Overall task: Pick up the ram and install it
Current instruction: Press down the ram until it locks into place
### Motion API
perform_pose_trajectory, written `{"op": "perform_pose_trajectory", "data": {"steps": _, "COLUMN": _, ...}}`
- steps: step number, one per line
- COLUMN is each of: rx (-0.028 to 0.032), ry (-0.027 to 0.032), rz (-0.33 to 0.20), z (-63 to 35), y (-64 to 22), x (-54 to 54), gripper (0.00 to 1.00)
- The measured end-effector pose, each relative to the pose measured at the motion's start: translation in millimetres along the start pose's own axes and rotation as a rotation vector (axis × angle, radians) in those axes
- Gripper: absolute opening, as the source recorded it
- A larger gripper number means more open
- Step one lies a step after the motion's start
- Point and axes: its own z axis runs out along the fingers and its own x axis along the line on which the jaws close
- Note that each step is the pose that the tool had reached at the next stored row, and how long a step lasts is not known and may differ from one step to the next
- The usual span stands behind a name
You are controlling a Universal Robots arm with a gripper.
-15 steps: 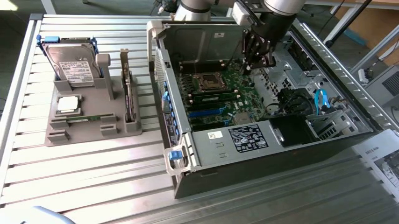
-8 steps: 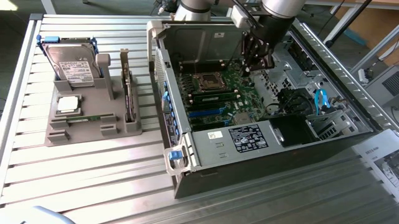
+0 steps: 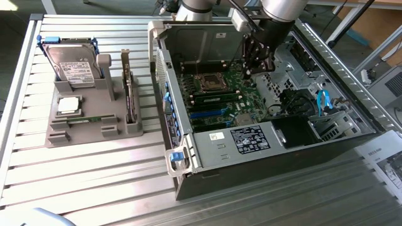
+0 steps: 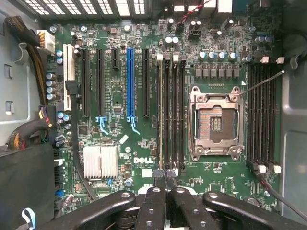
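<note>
Slatted metal tabletop (image 3: 94, 179) carries an open computer case (image 3: 270, 169) and, at the exterior view's left, a grey holder (image 3: 63, 139). My gripper (image 3: 251, 70) hangs inside the case, in the upper middle of that frame, over the motherboard (image 4: 120, 143). My fingers (image 4: 156, 206) are pressed together (nothing I can make out between them). One ram (image 3: 84, 120) stands on its long edge in the holder, well apart from me. A second ram (image 3: 215, 97) looks seated in the slots just beside the processor socket (image 4: 214, 123), near my fingertips.
</note>
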Motion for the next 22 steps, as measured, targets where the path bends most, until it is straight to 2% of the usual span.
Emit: {"op": "perform_pose_trajectory", "data": {"steps": 22, "rx": 0.0014, "ry": 0.0000, "rz": 0.000, "z": 17.8, "y": -0.3, "x": 0.1, "gripper": 0.10}}
